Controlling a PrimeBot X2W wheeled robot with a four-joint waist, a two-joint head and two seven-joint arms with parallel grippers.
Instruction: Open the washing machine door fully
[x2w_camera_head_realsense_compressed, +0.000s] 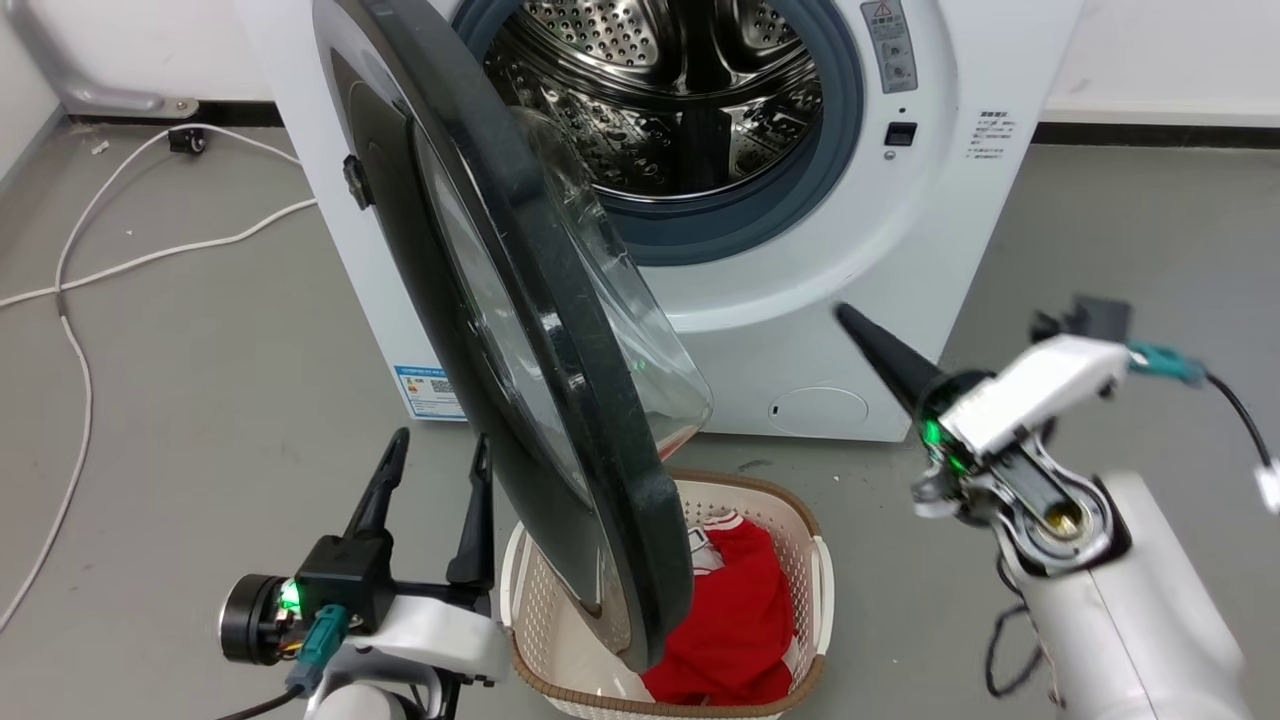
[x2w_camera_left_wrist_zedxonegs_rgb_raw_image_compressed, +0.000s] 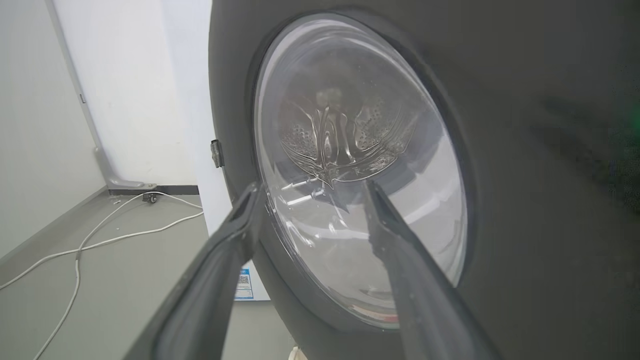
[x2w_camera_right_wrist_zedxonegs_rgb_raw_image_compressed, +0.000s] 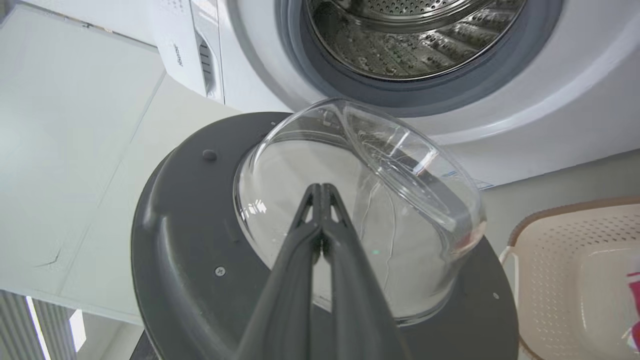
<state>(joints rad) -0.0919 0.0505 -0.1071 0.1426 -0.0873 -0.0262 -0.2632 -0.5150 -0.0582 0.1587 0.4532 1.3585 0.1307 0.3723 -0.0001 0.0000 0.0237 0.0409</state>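
glossy black washing machine door (x2w_camera_head_realsense_compressed: 550, 300) with bulging glass stands half open; left claw (x2w_camera_head_realsense_compressed: 442, 440) spread, right claw (x2w_camera_head_realsense_compressed: 850, 320) pinched empty.

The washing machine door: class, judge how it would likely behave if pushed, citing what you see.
The washing machine door probably swings as one rigid piece: its thick black rim shows no sag. Its smooth glass bowl is likely slippery to touch. Being wider than the laundry basket, it may feel heavy.
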